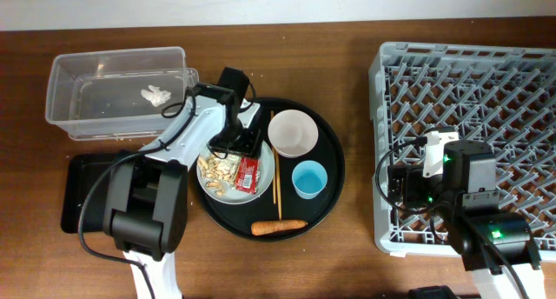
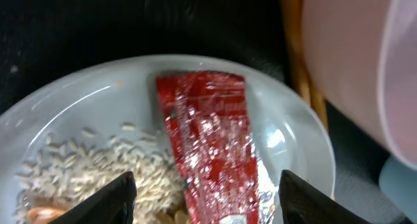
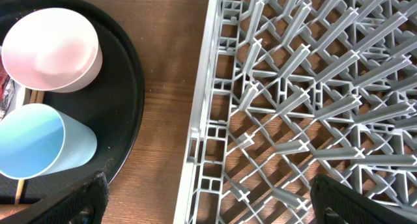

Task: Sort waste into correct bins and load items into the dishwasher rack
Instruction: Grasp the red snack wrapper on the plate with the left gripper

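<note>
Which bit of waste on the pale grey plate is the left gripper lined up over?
The shiny red snack wrapper: it lies between the open left gripper's fingertips, whereas the pale rice-like crumbs sit off beside one finger.

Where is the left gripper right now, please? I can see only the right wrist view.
Observer: The left gripper is open above the pale grey plate, its jaws either side of the red snack wrapper.
Operator: Thank you. Is anything in the clear tub?
Observer: Yes, the crumpled white tissue lies inside the clear tub.
Operator: And where is the carrot?
Observer: The carrot lies on the round black tray, by its rim and off the plate.
</note>
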